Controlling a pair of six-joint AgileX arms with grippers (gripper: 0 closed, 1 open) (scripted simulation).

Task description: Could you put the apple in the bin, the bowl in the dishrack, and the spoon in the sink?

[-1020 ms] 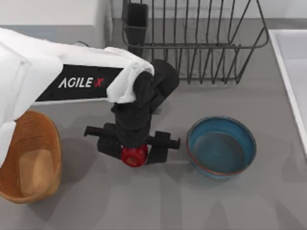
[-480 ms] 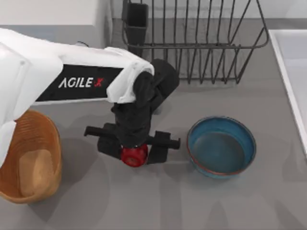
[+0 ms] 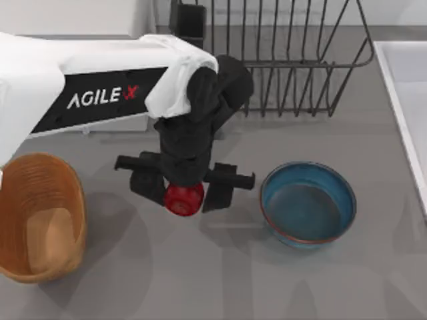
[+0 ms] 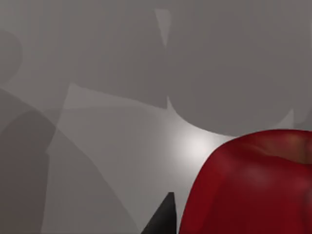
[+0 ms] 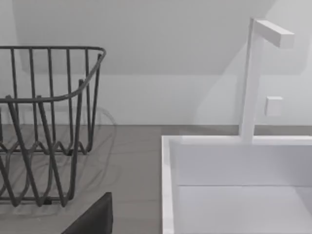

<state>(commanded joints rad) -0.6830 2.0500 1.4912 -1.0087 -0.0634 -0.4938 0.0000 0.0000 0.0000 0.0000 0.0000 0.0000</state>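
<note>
L gripper [image 3: 184, 193] clamped on apple [image 3: 183, 199], just left of bowl [image 3: 307, 203], between it and bin [image 3: 41, 220] further left. Dishrack [image 3: 280, 57] behind bowl; sink [image 3: 403, 100] to bowl's right. R gripper: can't tell.

Overhead camera looks down; wrist cameras sit close.
</note>
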